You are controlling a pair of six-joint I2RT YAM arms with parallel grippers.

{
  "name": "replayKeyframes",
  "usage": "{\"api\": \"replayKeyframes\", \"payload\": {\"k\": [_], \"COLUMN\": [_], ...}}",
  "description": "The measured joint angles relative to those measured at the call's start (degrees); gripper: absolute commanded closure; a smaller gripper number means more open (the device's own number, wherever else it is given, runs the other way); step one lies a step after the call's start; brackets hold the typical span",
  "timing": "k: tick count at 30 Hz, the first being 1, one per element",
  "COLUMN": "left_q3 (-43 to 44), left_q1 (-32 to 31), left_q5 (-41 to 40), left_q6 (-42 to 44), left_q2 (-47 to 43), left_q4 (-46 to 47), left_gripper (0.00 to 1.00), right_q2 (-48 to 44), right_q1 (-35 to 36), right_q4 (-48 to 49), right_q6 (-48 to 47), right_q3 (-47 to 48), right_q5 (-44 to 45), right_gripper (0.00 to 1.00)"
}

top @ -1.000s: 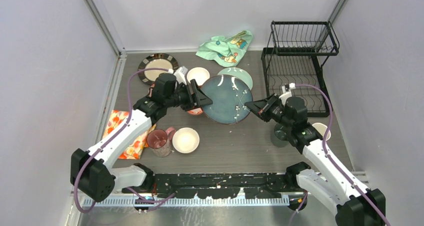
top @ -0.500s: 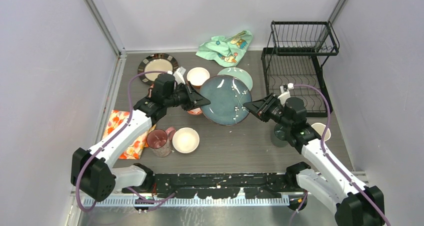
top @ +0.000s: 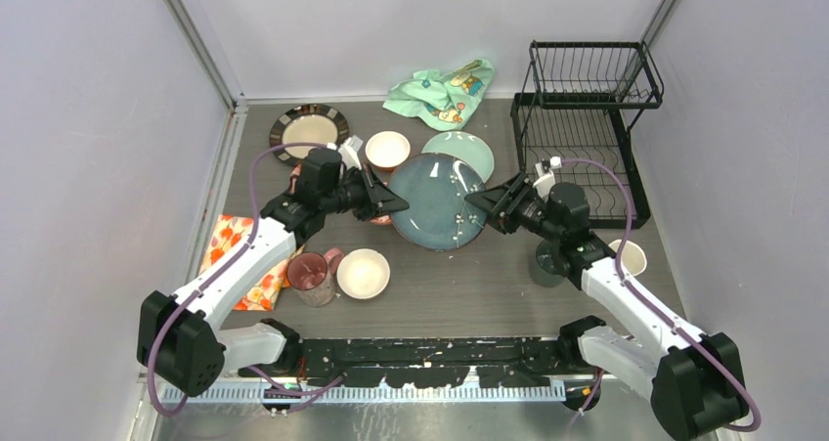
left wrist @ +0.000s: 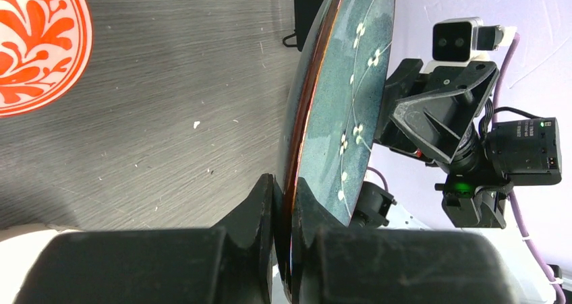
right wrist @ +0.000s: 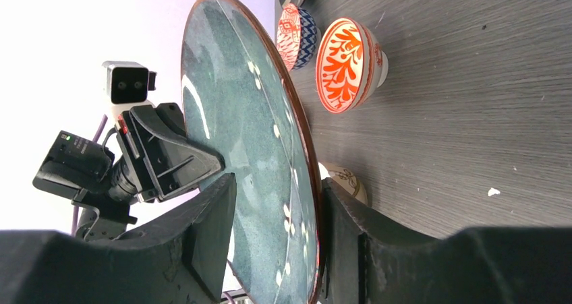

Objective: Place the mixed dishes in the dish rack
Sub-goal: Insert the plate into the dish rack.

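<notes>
Two tools share the dark blue-green plate point(top: 437, 201) mid-frame: left tool point(top: 401, 204) clamped on its rim, right tool point(top: 474, 204) parted astride the opposite edge. Held one-sided above the table point(top: 469, 285), it could pivot and drop before the dish rack point(top: 577, 157), upper right.

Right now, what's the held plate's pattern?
Dark blue-green plate: white blossom sprigs, rust rim; best in right wrist view.
</notes>
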Motion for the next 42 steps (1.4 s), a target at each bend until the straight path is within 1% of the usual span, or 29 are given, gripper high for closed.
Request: {"api": "replayKeyframes", "payload": {"k": [2,5,7,10,11,12,15,16,18,19,22,23,24,25,28,32,37,42], "left_q3": [-0.3,-1.2,-1.8,-1.9,-1.9,-1.9,-2.1,-2.3,-2.5,-2.6,-2.6,-2.6,-2.6,-2.6,-2.3,-0.4,2.5,2.4], "left_q1": [0.0,0.0,0.1,0.2,0.4,0.6,1.4,1.6,1.5,1.5,1.5,1.5,1.5,1.5,1.5,1.5,1.5,1.5], "left_q5": [0.1,0.5,0.5,0.5,0.7,0.8,1.6,1.9,2.5,2.7,2.6,2.4,2.1,1.5,-0.5,-4.3,-9.8,-17.1], "left_q6": [0.0,-0.2,-0.3,-0.4,-0.5,-1.0,-2.9,-2.7,-1.8,-1.3,0.7,1.7,2.5,3.5,7.0,12.5,20.9,29.6], "left_q2": [0.0,0.0,0.0,0.0,0.0,0.0,-0.5,-1.0,-2.4,-3.2,-6.0,-6.9,-7.8,-8.8,-11.5,-15.3,-20.4,-24.6], "left_q4": [0.1,0.2,0.6,0.9,1.0,1.0,0.9,1.1,0.7,0.4,-1.2,-1.9,-2.9,-4.3,-9.1,-15.8,-21.1,-24.8], "left_gripper": [1.00,1.00,1.00,1.00,0.98,0.91,0.67,0.60,0.47,0.43,0.24,0.19,0.12,0.02,0.00,0.00,0.00,0.00], "right_q2": [1.0,2.6,3.6,4.5,4.5,4.5,4.3,4.3,4.0,3.5,1.4,0.6,0.0,-0.5,-0.9,-0.7,1.1,5.2], "right_q1": [0.0,0.1,0.1,0.0,0.0,-0.1,-0.1,0.0,0.2,0.3,0.3,0.3,0.3,0.3,0.3,0.3,0.3,0.3], "right_q4": [0.7,1.2,1.1,0.7,0.5,0.5,2.0,1.9,1.6,0.9,-1.7,-2.6,-3.3,-4.3,-8.5,-15.0,-22.3,-26.6], "right_q6": [0.0,0.0,-0.1,-0.3,-0.3,-0.3,-1.6,-1.2,-0.3,-0.1,0.0,0.0,-0.1,-0.3,-1.7,-4.7,-10.1,-17.1], "right_q3": [0.0,0.0,0.0,0.0,0.0,0.0,0.0,0.0,0.0,0.0,0.0,0.0,0.1,0.3,2.8,8.5,19.7,32.1], "right_q5": [-0.1,-0.7,-1.1,-1.1,-0.9,-0.8,-0.9,-1.0,-0.4,0.3,2.7,3.9,4.8,5.7,8.8,13.2,18.9,25.5], "right_gripper": [0.47,0.57,0.66,0.87,0.95,0.99,0.99,0.99,0.99,0.99,0.99,0.99,0.99,0.99,0.99,0.99,0.99,0.99]}}
